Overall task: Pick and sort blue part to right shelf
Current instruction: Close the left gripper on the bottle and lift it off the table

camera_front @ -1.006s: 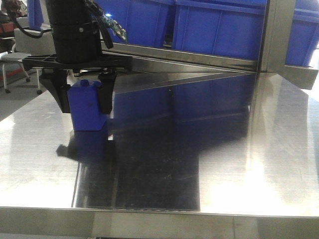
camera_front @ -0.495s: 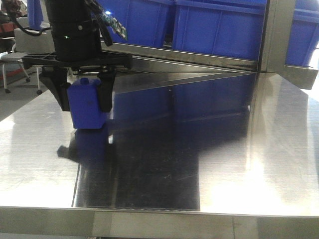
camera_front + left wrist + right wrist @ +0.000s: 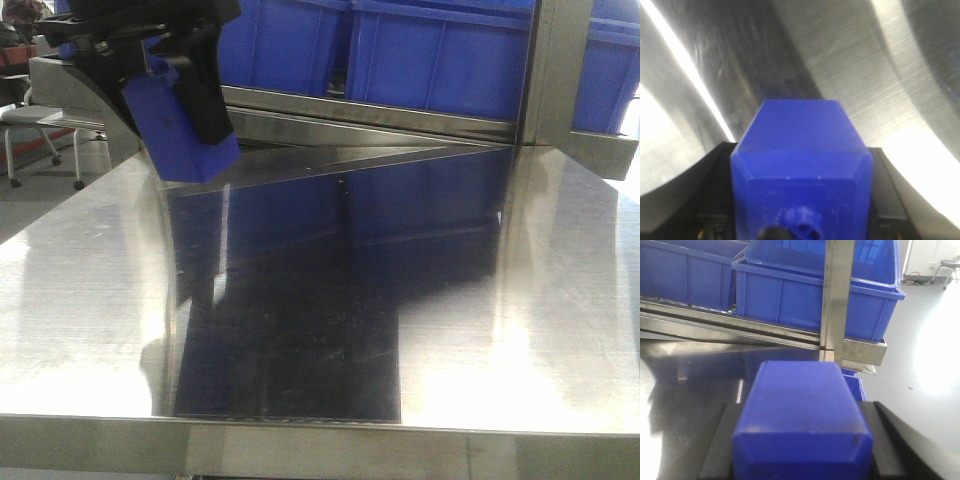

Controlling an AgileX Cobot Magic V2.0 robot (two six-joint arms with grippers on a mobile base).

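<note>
The small solid-blue plastic block with a top nub (image 3: 180, 125) hangs tilted above the far left of the shiny steel surface (image 3: 450, 300), clamped in the left tool (image 3: 801, 160). The right tool (image 3: 802, 412) grips a second blue block (image 3: 800, 425) and faces the steel-framed shelf of blue bins (image 3: 836, 300)

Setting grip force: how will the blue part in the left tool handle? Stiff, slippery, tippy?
Likely stiff: the blue part shows crisp, undented edges in the left tool. Its smooth plastic faces may slip under a light grip. Flat-sided and squat, it should stand rather than roll.
</note>
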